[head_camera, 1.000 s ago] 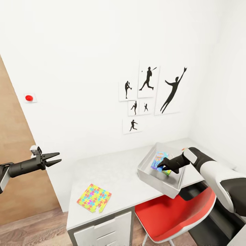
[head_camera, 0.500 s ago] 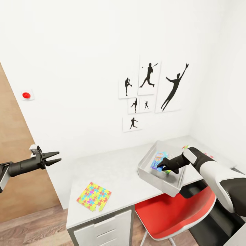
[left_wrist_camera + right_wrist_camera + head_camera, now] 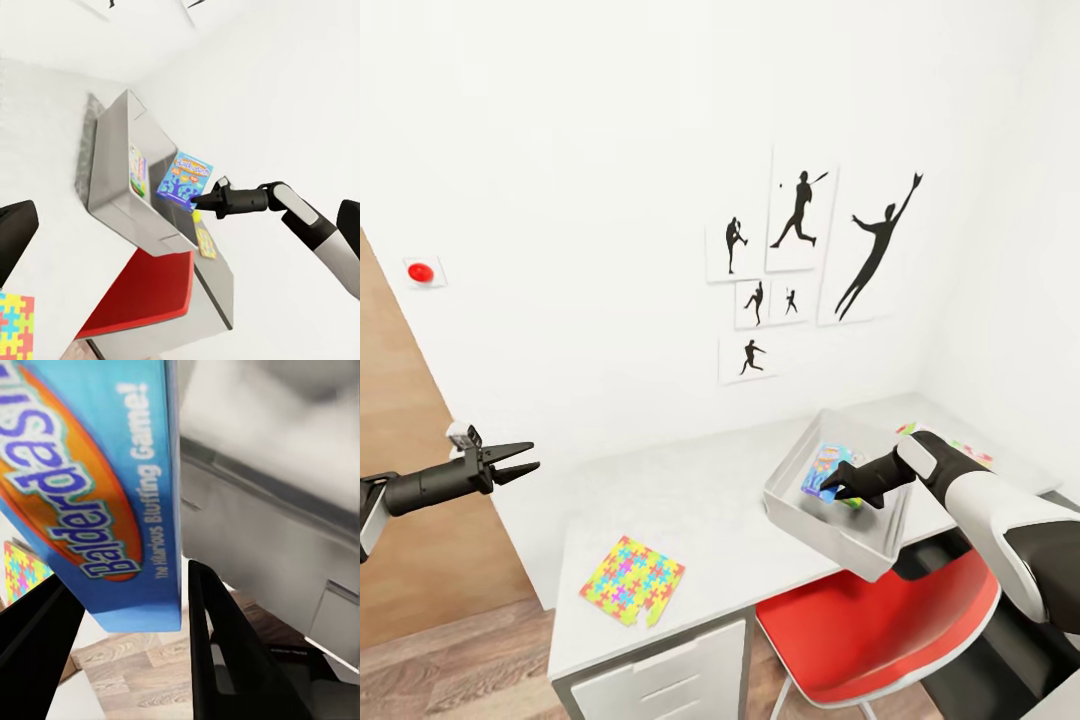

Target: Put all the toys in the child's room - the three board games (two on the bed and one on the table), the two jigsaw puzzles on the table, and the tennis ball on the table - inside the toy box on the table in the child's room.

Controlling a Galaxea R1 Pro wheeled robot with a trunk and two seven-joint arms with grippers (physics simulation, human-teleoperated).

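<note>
The table (image 3: 700, 520) ran along the white wall of the child's room under the black sports pictures (image 3: 805, 270), with a red chair (image 3: 870, 625) pushed in below it. On its top, toward my right, sat the toy box (image 3: 835, 535), grey and open. My right arm reached over its rim, and my right gripper (image 3: 840, 487) was closed on a light blue board game (image 3: 823, 470), holding it tilted above the box; up close the cover read "Balderdash". Another flat printed toy (image 3: 137, 169) leaned against an inner wall of the box. One jigsaw puzzle (image 3: 632, 581) lay flat near the table's front edge, well apart from the box. A second colourful sheet (image 3: 970, 452) showed on the table beyond my right arm, too small for me to tell more. My left gripper (image 3: 520, 459) hung in the air beside the brown door (image 3: 415, 500), fingers parted and empty.
</note>
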